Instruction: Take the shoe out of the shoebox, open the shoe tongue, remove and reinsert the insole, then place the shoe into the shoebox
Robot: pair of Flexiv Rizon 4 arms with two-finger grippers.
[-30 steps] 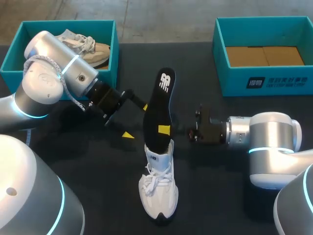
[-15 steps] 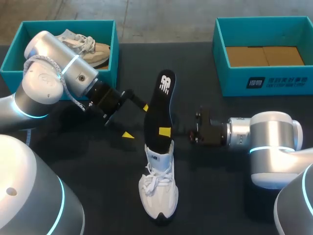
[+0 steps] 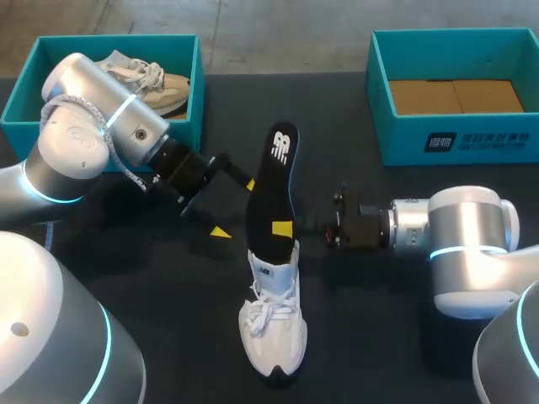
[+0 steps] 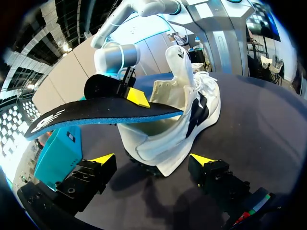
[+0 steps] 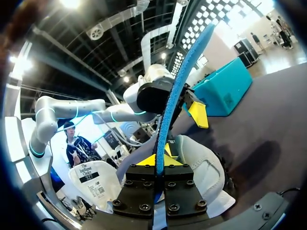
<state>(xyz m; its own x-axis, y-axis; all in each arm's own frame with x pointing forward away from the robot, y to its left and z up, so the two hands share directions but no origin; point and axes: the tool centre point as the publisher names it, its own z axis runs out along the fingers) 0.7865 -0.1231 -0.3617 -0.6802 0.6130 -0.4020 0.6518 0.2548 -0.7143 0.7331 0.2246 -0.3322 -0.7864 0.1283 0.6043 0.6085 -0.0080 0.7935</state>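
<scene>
A white lace-up shoe point(image 3: 274, 328) stands on the dark table, its heel opening toward the far side. A black insole point(image 3: 274, 189) with a blue underside rises from that opening, its lower end inside the shoe. My right gripper point(image 3: 282, 229) is shut on the insole just above the heel collar. In the right wrist view the insole point(image 5: 180, 91) runs up from between the fingers of that gripper point(image 5: 158, 160), over the shoe point(image 5: 196, 167). My left gripper point(image 3: 236, 208) stands open left of the insole, touching nothing. In its own view it point(image 4: 152, 160) faces the shoe point(image 4: 177, 120) and insole point(image 4: 100, 112).
A teal shoebox point(image 3: 199, 84) at the back left holds a beige shoe point(image 3: 160, 84). A second teal shoebox point(image 3: 472, 139) at the back right has a cardboard bottom point(image 3: 455, 94). Dark table lies bare between the boxes.
My right gripper has lowered the insole slightly toward the shoe's opening, and the insole's top has leaned a little left. The left arm has kept still.
</scene>
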